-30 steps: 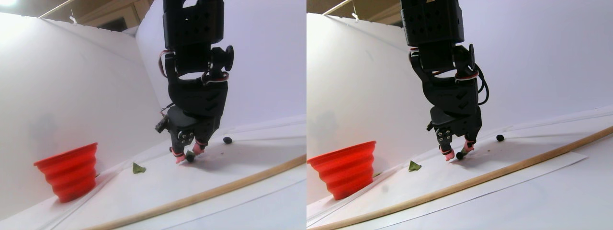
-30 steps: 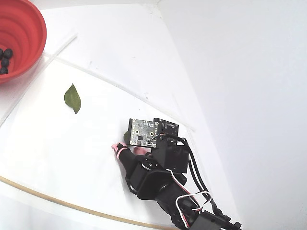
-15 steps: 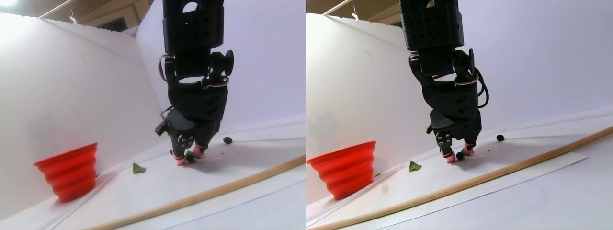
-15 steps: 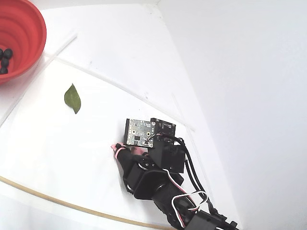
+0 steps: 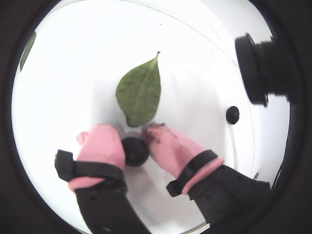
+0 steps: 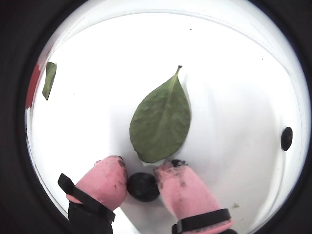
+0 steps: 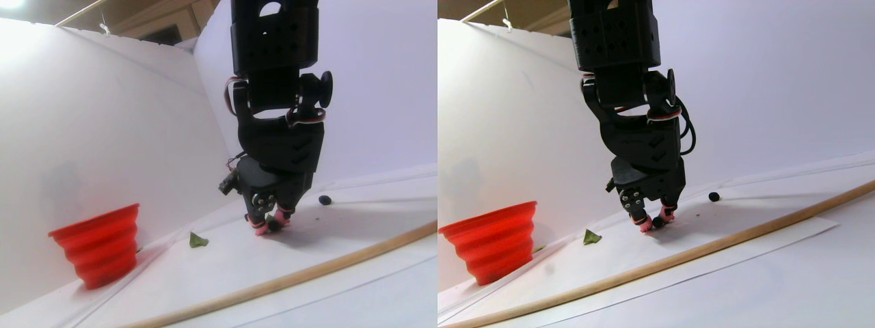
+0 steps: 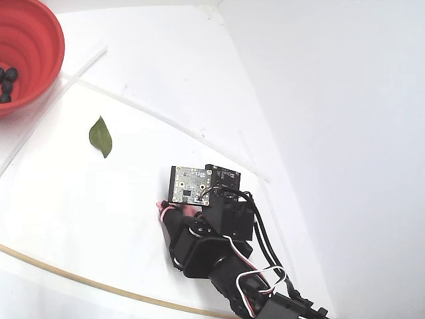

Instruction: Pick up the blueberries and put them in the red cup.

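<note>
- One blueberry [image 6: 143,186] sits pinched between the gripper [image 6: 141,176]'s pink fingertips [image 6: 108,176], down at the white sheet, just short of the leaf [image 6: 161,121]'s near edge.
- Lift straight, keep the squeeze gentle, then carry to the red cup [image 8: 28,50].
- A second berry [image 5: 232,114] waits nearby.

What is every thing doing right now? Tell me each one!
gripper: shut on a blueberry, low at the white sheet.
held blueberry: pinched between the pink fingertips.
loose blueberry: lying alone on the sheet, untouched.
big leaf: lying flat just beyond the fingertips.
small leaf: lying flat, apart from the arm.
red cup: upright, open, with blueberries inside.
wooden stick: lying along the sheet's edge.
</note>
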